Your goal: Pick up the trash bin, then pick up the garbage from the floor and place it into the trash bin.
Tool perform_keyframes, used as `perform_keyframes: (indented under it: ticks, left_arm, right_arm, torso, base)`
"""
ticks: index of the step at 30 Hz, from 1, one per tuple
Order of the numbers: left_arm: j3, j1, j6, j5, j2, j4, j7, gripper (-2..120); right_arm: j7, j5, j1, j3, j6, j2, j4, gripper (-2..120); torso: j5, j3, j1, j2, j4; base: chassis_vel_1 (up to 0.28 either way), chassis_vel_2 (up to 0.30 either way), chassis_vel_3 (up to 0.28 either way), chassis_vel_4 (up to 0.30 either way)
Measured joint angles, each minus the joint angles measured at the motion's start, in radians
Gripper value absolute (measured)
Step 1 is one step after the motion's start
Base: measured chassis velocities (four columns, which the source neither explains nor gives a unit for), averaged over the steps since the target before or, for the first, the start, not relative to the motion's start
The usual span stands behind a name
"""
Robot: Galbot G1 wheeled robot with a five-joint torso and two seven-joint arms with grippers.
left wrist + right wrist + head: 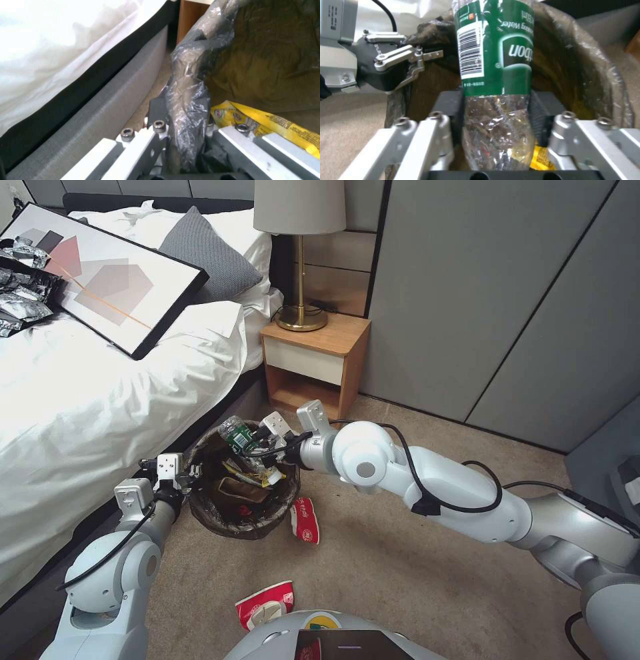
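The crushed clear plastic bottle with a green label (493, 62) is pinched between the dark pads of the right gripper (267, 437), and it hangs directly over the open mouth of the small round trash bin lined with a dark brown crinkly bag (200, 507). Its long axis runs out from the gripper toward the far rim of the bin, slightly tilted, so I judge a release would let it fall inside. The bottle wall is thin, dented and shiny, with drops inside.

The left gripper (181, 471) is pressed together on the near-left rim of the bin, clamping the wrinkled film of the liner; this arm is the nearer one to the bin wall, next to the grey bed base (100, 110). Inside the bin lie a glossy yellow snack wrapper (266, 122) and some brown paper.

On the beige carpet (413, 553), two crushed red-and-white paper cups remain: one (305, 519) just beside the bin, another (265, 603) nearer to the robot.
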State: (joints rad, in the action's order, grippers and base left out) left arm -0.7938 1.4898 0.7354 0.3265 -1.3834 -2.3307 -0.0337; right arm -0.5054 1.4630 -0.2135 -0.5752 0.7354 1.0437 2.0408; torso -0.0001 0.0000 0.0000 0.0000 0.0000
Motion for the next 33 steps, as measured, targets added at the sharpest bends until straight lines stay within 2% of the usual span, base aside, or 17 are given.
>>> perform_keyframes:
  ticks: [3, 4, 9, 11, 14, 23, 25, 27, 28, 31, 32, 33]
  left_arm:
    - [0.0, -0.001, 0.0, 0.001, -0.001, 0.001, 0.0, 0]
    - [0.0, -0.001, 0.0, 0.001, -0.001, 0.001, 0.0, 0]
    - [0.001, -0.001, 0.0, 0.003, 0.0, 0.002, 0.0, 0]
    - [0.001, -0.001, 0.0, 0.003, 0.0, 0.002, 0.0, 0]
    - [0.0, -0.001, 0.0, 0.004, 0.0, 0.004, 0.001, 0]
    - [0.0, -0.004, 0.0, 0.005, 0.0, 0.006, 0.0, 0]
    - [0.0, -0.004, 0.0, 0.007, 0.0, 0.006, 0.0, 0]
    - [-0.001, -0.002, 0.0, 0.013, 0.001, 0.005, 0.002, 0]
    - [-0.001, -0.002, 0.0, 0.013, 0.001, 0.005, 0.002, 0]
    - [-0.002, -0.001, 0.0, 0.024, 0.002, 0.002, 0.01, 0]
    - [-0.002, -0.001, 0.0, 0.024, 0.002, 0.002, 0.01, 0]
    - [-0.002, -0.001, 0.0, 0.028, 0.002, 0.001, 0.013, 0]
  right_arm:
    - [-0.004, 0.002, -0.001, -0.002, 0.0, 0.007, -0.008, 58]
    - [-0.004, 0.002, -0.001, -0.002, 0.0, 0.007, -0.008, 58]
    - [-0.003, 0.0, -0.001, 0.003, 0.0, 0.006, -0.013, 76]
    - [-0.003, -0.001, -0.001, 0.007, 0.0, 0.005, -0.013, 78]
    - [-0.003, 0.0, -0.004, 0.025, 0.0, 0.001, -0.011, 95]
    - [-0.006, 0.003, -0.012, 0.061, 0.0, -0.016, 0.005, 100]
    - [-0.007, -0.003, -0.016, 0.091, 0.0, -0.025, 0.02, 100]
    - [-0.009, -0.033, -0.021, 0.169, -0.017, -0.056, 0.052, 100]
    - [-0.009, -0.033, -0.021, 0.169, -0.017, -0.056, 0.052, 100]
    - [0.001, -0.155, -0.136, 0.4, -0.036, -0.139, 0.107, 100]
    - [0.001, -0.155, -0.136, 0.4, -0.036, -0.139, 0.107, 100]
    - [0.002, -0.19, -0.193, 0.473, -0.035, -0.162, 0.121, 100]
  torso:
    - [0.0, 0.0, 0.0, 0.0, 0.0001]
    - [0.0, 0.0, 0.0, 0.0, 0.0001]
    - [0.0, 0.0, 0.0, 0.0, 0.0]
    - [0.0, 0.0, 0.0, 0.0, 0.0]
    - [0.0001, 0.0, 0.0, 0.0, 0.0]
    - [0.0001, 0.0, 0.0, 0.0, -0.0001]
    - [0.0003, 0.0, 0.0, 0.0, 0.0]
    - [0.0003, 0.0, 0.0, 0.0, 0.0002]
    - [0.0003, 0.0, 0.0, 0.0, 0.0002]
    - [0.0003, 0.0, 0.0, 0.0, 0.0002]
    - [0.0003, 0.0, 0.0, 0.0, 0.0002]
    - [0.0005, 0.0, 0.0, 0.0, 0.0001]
  base:
    - [0.0, 0.0, 0.0, 0.0]
    - [0.0, 0.0, 0.0, 0.0]
    - [0.0, 0.0, 0.0, 0.0]
    - [0.0, 0.0, 0.0, 0.0]
    - [0.0, 0.0, 0.0, 0.0]
    - [0.0, 0.0, 0.0, 0.0]
    - [0.0, 0.0, 0.0, 0.0]
    - [0.0, 0.0, 0.0, 0.0]
    - [0.0, 0.0, 0.0, 0.0]
    - [0.0, 0.0, 0.0, 0.0]
    - [0.0, 0.0, 0.0, 0.0]
    - [0.0, 0.0, 0.0, 0.0]
